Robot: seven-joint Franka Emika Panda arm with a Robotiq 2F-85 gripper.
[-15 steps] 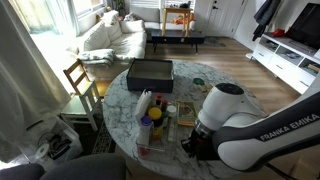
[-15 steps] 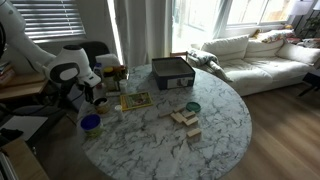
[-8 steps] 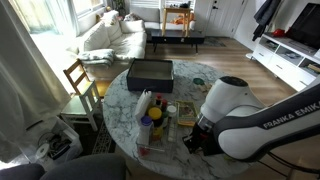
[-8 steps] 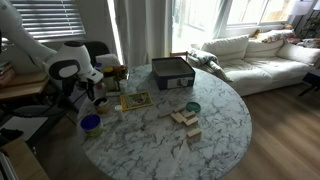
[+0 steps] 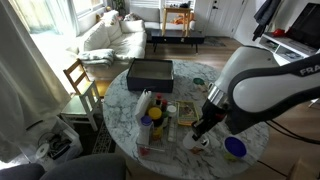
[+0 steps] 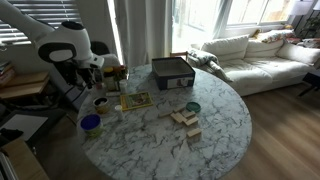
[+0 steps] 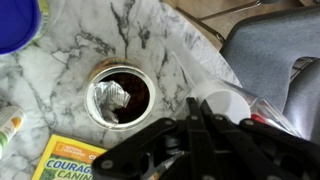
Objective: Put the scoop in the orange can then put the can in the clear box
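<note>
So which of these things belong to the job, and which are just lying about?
Job: orange can, clear box, white scoop.
Lying about: blue lid, dark box, yellow booklet, wooden blocks, green bowl.

The arm (image 5: 262, 85) reaches in from the side in an exterior view, its thick white links bent at a rounded joint and the wrist turned down. The dark claw (image 5: 203, 128) hangs below it, pointing downward. In an exterior view the arm (image 6: 62, 50) folds over at a white elbow, with the claw (image 6: 97, 84) low beneath. In the wrist view the claw (image 7: 196, 110) enters from the bottom edge. Its black fingers (image 7: 192, 125) lie close together, though their grip cannot be told.
</note>
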